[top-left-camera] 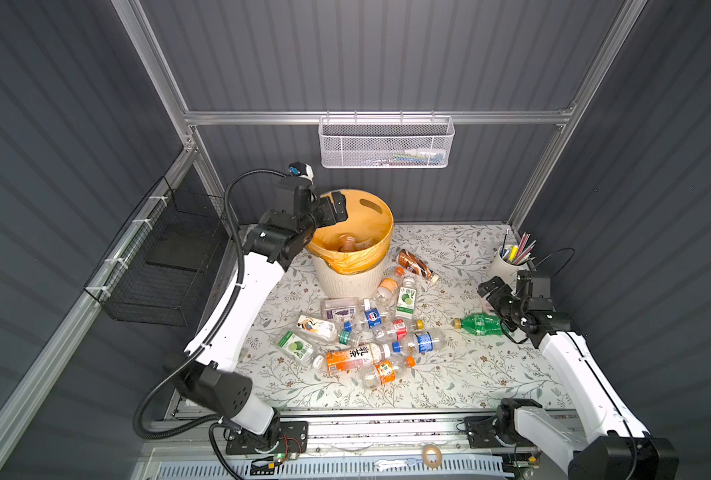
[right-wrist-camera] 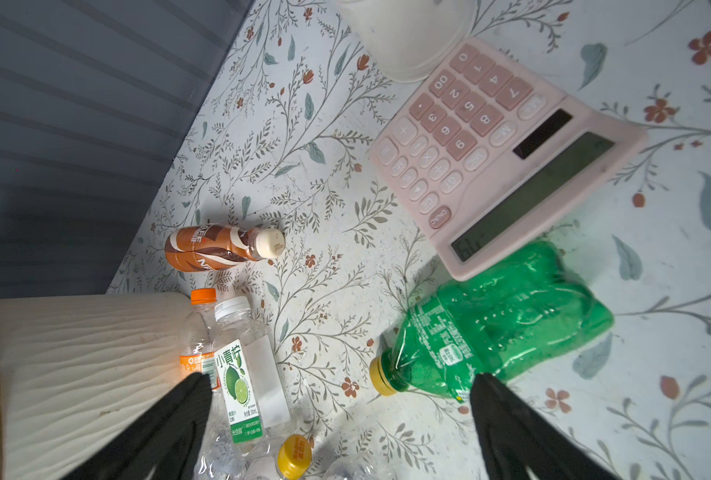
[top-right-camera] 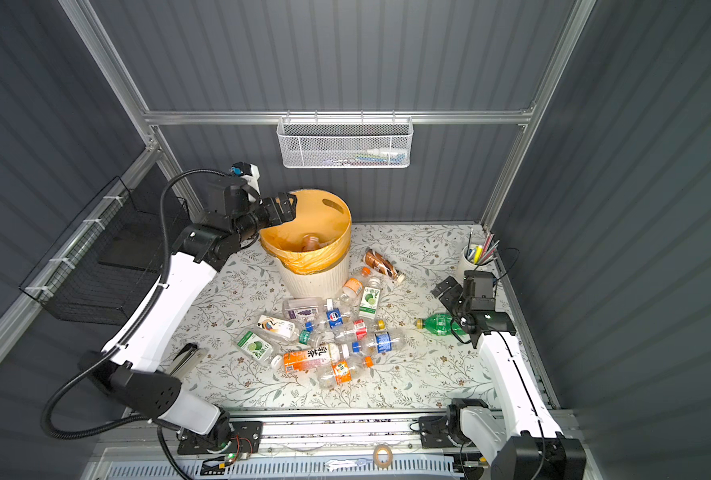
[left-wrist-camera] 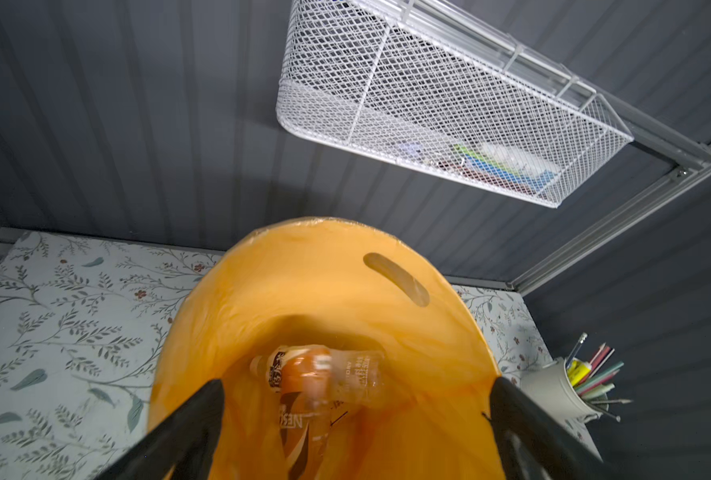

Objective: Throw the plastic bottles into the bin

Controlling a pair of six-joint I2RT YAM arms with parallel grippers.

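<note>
The bottles (top-left-camera: 366, 332) lie mostly in a loose heap mid-table, just near of the bin (top-left-camera: 347, 282), which stands at the far side, left of centre. One brown bottle (left-wrist-camera: 303, 386) is already down inside the bin. It is blurred in the left wrist view, so it may be mid-fall, though that is hard to say. The left gripper (top-left-camera: 334, 210) hangs over the bin's far-left rim, jaws wide and empty. The right gripper (top-left-camera: 491, 289), jaws also wide and empty, hovers at the right above a green bottle (top-left-camera: 480, 323) that lies apart from the heap, its body seemingly against a calculator (right-wrist-camera: 503, 145).

The step in hand looks like the drop into the bin. To finish it cleanly, lift the left gripper straight up so it does not snag the liner (top-left-camera: 347, 259) — then take the heap's outer bottles first. The green bottle wants a grip across its body toward the cap end — away from the calculator.
</note>
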